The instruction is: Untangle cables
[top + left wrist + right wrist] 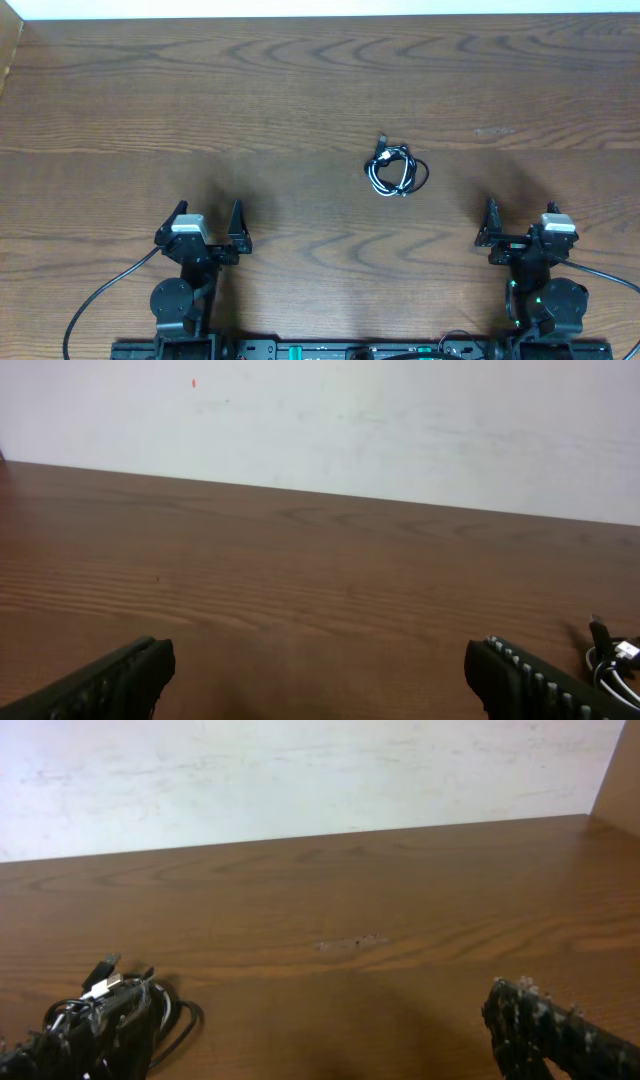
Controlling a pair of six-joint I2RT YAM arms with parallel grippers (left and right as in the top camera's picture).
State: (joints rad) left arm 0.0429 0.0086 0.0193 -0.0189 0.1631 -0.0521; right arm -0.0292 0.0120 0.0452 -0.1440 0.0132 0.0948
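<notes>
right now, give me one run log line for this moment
stage: not started | cables: one knotted bundle, untouched | left gripper: open, empty | right gripper: open, empty, nearer the bundle

One table [300, 100]. One knot of cables [395, 170]; cords in it too tangled to count apart. Two grippers: left gripper [209, 208], right gripper [520, 210]. Two fingers [110, 680] on each, four in all.
</notes>
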